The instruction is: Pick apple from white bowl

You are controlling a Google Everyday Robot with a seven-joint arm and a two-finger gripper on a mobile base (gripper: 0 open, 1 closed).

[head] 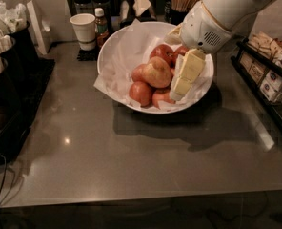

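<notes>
Gripper (181, 88) beside apple (157, 72), amid red apples (141, 93)

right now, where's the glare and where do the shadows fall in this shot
Camera view: one small glint on the glossy table, front left of the white bowl; bowl and arm throw a dark shadow onto the table below and to their right; the gripper, over the bowl's right side beside the apple, is brightly lit.
</notes>
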